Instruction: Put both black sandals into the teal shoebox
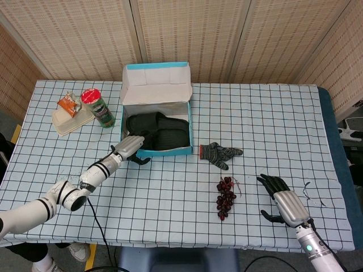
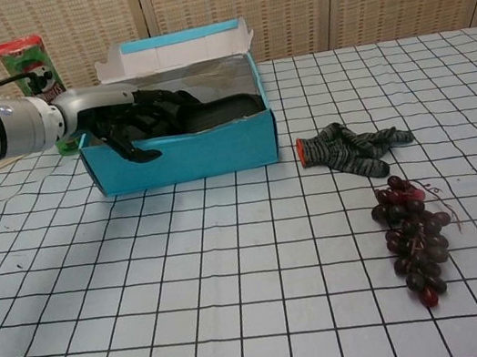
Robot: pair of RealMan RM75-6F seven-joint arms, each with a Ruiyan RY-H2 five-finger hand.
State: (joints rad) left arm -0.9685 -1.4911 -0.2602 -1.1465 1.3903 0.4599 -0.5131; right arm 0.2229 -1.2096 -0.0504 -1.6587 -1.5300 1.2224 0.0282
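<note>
Already both black sandals [image 1: 159,131] lie inside the teal shoebox [image 2: 187,150].
Left hand [image 1: 131,148] rests at the box's front left corner, fingers spread, holding nothing; right hand [image 1: 282,200] hovers with fingers apart and nothing in it above the table [image 1: 272,130], well apart, near the grapes [image 1: 226,197] and glove [image 1: 220,153].

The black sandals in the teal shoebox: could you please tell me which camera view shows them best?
The head view: it looks down into the teal shoebox, showing both black sandals side by side. The chest view shows only their tops above the box's front wall, partly behind the left hand.
</note>
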